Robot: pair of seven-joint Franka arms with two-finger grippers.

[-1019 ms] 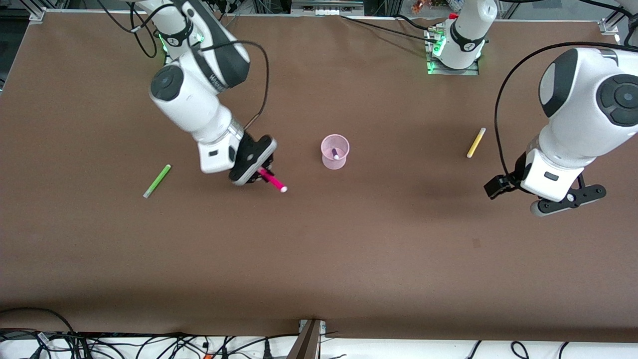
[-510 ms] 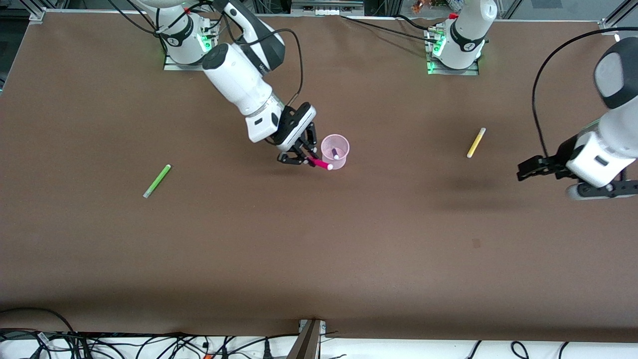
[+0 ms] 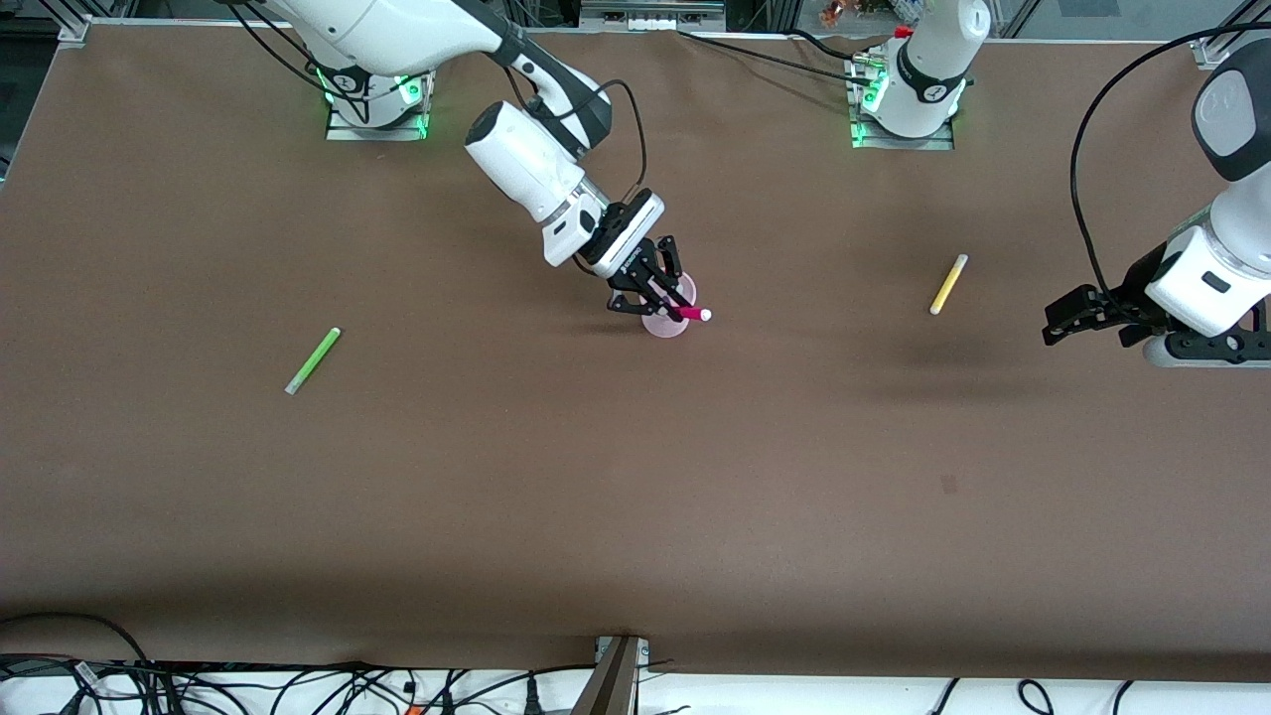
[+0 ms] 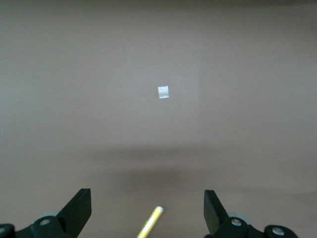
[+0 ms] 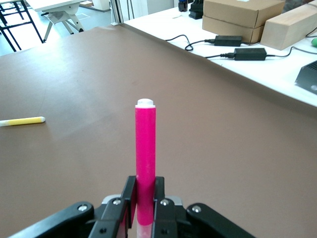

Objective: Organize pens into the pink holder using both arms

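Up close, right tool (image 5: 143, 201) clamps magenta pen (image 5: 145, 158); left tool (image 4: 147, 210), spread, overlooks yellow pen (image 4: 151, 222).

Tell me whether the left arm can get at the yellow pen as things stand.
Probably yes. The left end effector hangs open over bare table beside the slim yellow marker pen, with nothing between them; the right end effector is busy over the translucent pink cup.

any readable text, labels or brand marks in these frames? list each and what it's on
None can be read.
Right gripper, shut on the magenta pen over the pink holder: small white print on its black body, too small to read.
Round marks on the arm bases: symbols only, not legible.
Yellow pen, green pen, left gripper: no text visible.
Boxes in the right wrist view: no label visible.
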